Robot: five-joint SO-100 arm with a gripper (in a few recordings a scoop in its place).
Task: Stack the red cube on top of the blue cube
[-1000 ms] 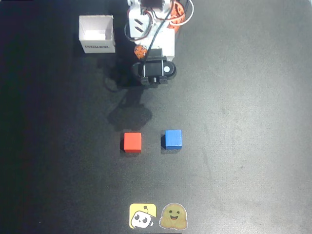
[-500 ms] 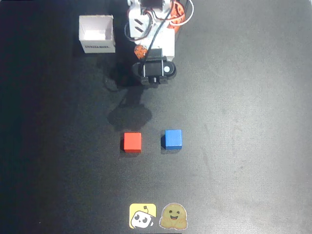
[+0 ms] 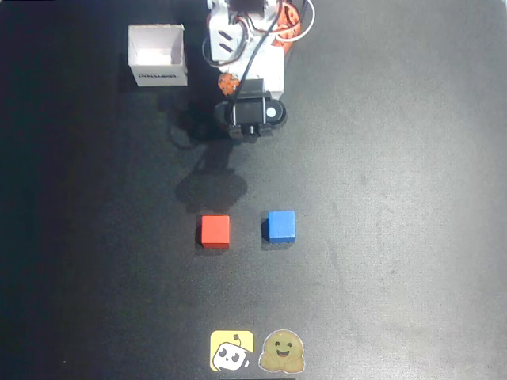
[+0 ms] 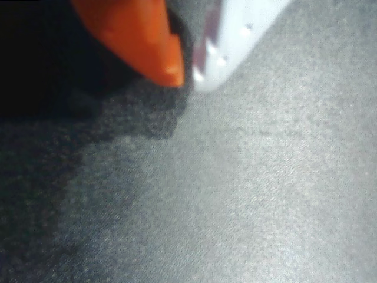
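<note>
The red cube (image 3: 215, 230) sits on the dark mat near the middle of the overhead view. The blue cube (image 3: 281, 225) rests just to its right, a small gap between them. My arm's black wrist head (image 3: 252, 115) hangs well above both in the picture, close to the base, and it covers the fingers from above. In the wrist view my gripper (image 4: 187, 76) is shut: the orange finger (image 4: 141, 35) and the white finger (image 4: 235, 35) meet at their tips with nothing between them, over bare grey mat. Neither cube is touched.
A white open box (image 3: 158, 54) stands at the upper left, beside the arm's white and orange base (image 3: 249, 39). Two stickers, a yellow one (image 3: 231, 351) and a brown one (image 3: 282, 351), lie at the bottom edge of the mat.
</note>
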